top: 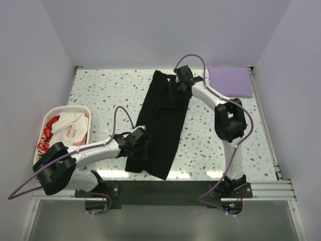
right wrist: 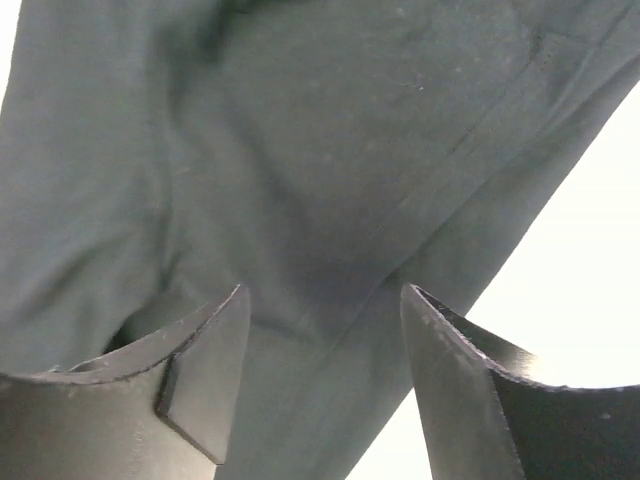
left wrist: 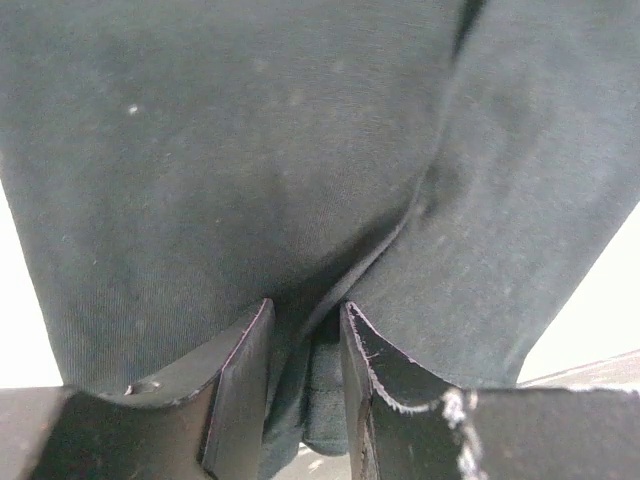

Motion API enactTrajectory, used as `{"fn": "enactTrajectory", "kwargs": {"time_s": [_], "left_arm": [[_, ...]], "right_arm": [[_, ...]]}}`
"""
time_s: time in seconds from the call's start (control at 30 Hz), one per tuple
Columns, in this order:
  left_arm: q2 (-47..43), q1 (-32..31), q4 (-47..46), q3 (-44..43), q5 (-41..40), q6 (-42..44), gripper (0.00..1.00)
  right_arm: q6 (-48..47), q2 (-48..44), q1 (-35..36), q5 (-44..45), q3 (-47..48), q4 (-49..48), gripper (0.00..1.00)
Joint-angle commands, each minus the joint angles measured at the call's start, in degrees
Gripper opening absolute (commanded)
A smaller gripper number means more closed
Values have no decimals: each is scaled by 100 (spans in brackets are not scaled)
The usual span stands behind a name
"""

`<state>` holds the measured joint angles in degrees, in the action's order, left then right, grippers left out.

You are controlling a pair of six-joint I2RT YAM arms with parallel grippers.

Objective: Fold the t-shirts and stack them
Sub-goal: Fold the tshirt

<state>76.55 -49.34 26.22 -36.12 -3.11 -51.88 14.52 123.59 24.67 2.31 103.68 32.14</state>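
Observation:
The black t-shirt (top: 161, 125) lies folded lengthwise in a long strip down the middle of the table. My left gripper (top: 142, 146) is at its near left edge, shut on a fold of the black fabric (left wrist: 310, 340). My right gripper (top: 175, 86) is at the shirt's far end, jaws open just above the black cloth (right wrist: 320, 200). The lavender t-shirt (top: 229, 80) lies folded at the far right corner. The white t-shirt with red lettering (top: 65, 128) is crumpled in the basket at the left.
The white slotted basket (top: 86, 111) stands at the table's left edge beside my left arm. White walls close in the table on three sides. A metal rail runs along the right edge (top: 268, 135).

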Motion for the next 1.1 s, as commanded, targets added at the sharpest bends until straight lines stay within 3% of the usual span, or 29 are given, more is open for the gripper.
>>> {"fn": "enactTrajectory", "kwargs": {"time_s": [0.0, 0.13, 0.27, 0.43, 0.8, 0.93, 1.07], "left_arm": [[-158, -40, 1227, 26, -277, 142, 37], [-150, -40, 1527, -185, -409, 441, 38], [-18, -40, 1299, -334, -68, 565, 38], [263, -49, 1017, -519, 118, 635, 38], [1300, -76, 77, -1196, 548, 354, 39], [1380, -137, -214, -1222, 821, 187, 41], [1038, -137, -152, -1222, 760, 213, 49]], "right_arm": [[367, 156, -41, -169, -67, -191, 64], [420, 498, -50, -55, 135, -68, 59], [350, 1095, -85, 24, 547, 230, 45], [253, 1605, -190, 77, 1187, 503, 40], [-538, 2925, -436, 376, 3455, 856, 46], [-793, 2969, -472, 244, 3624, 706, 52], [-863, 2592, -480, 147, 3431, 539, 60]]}}
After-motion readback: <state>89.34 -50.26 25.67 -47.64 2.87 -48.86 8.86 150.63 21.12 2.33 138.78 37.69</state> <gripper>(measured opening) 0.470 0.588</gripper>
